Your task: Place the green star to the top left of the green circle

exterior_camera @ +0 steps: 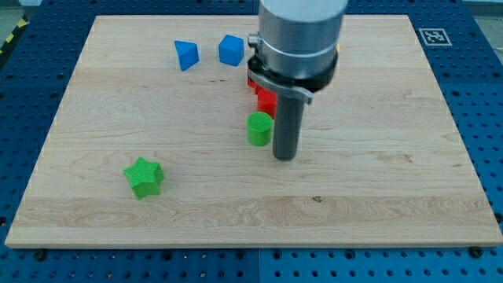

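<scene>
The green star (144, 177) lies on the wooden board (377, 189) at the view's lower left. The green circle (259, 128), a short cylinder, stands near the middle of the board. My tip (284, 156) rests on the board just to the right of the green circle and slightly below it, close to it, far to the right of the green star. The arm's grey body (299, 39) hangs over the board's top middle.
Two blue blocks (186, 55) (231, 49) lie near the view's top, left of the arm. A red block (266, 98) sits just above the green circle, partly hidden by the arm. A blue perforated table surrounds the board.
</scene>
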